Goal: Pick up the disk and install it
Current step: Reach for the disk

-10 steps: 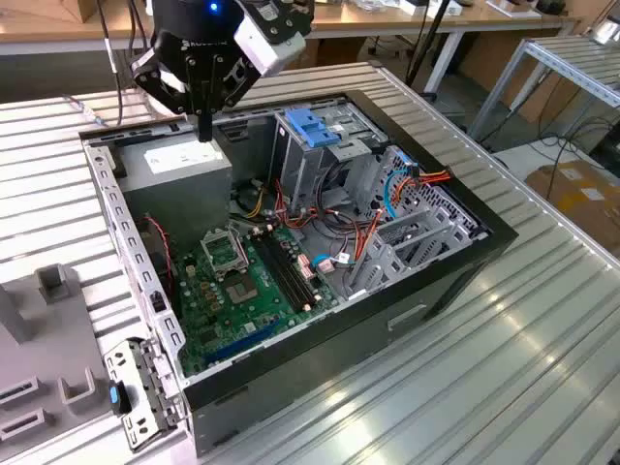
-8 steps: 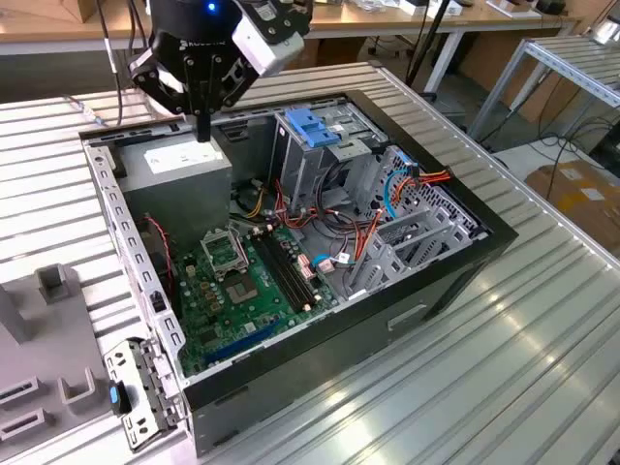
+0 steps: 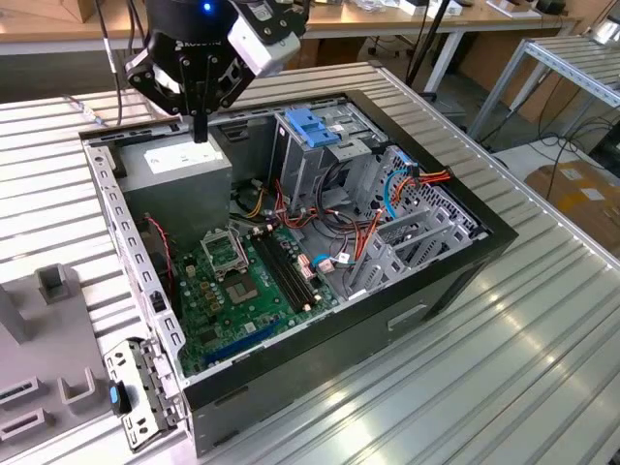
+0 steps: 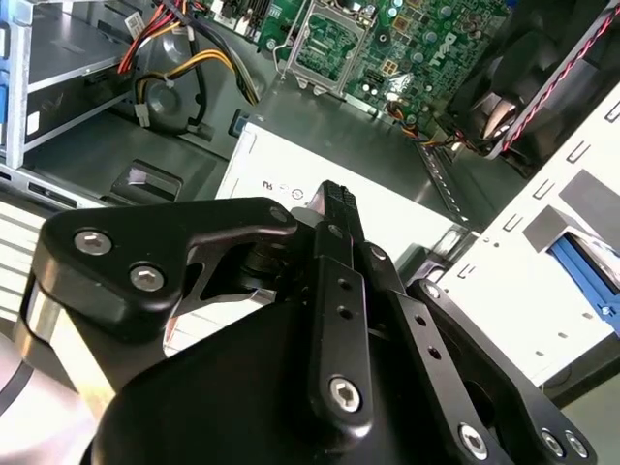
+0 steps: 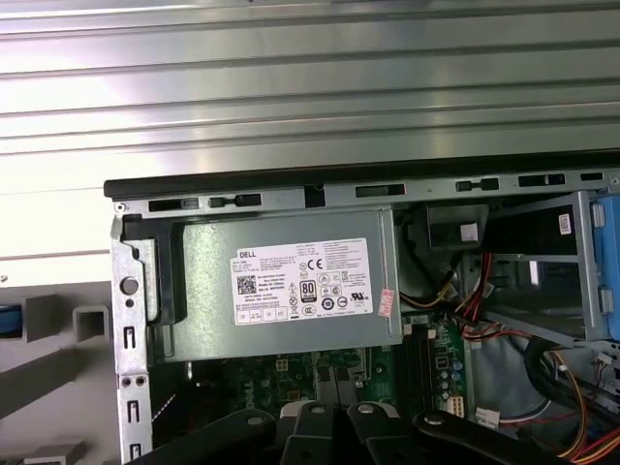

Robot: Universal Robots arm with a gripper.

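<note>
The disk is out of view. My gripper [image 3: 201, 134] hangs over the back corner of the open computer case [image 3: 441, 281], just above the grey power-supply box [image 3: 179, 172] with its white sticker. Its black fingers [image 4: 337, 208] stand pressed together, shut with nothing between them. The first wrist view looks down on the power-supply box [image 5: 291, 281], with the gripper's linkage at the picture's edge. The tall metal drive cage [image 3: 315, 131] with a light-blue plastic top stands in the case, toward the exterior view's right of the gripper.
Inside the case lie the green motherboard [image 3: 242, 281], red and orange cables [image 3: 378, 218] and a fan [image 4: 523, 68]. A grey fixture [image 3: 48, 320] sits on the ribbed metal table [image 3: 504, 368] at the exterior view's left. Benches stand behind.
</note>
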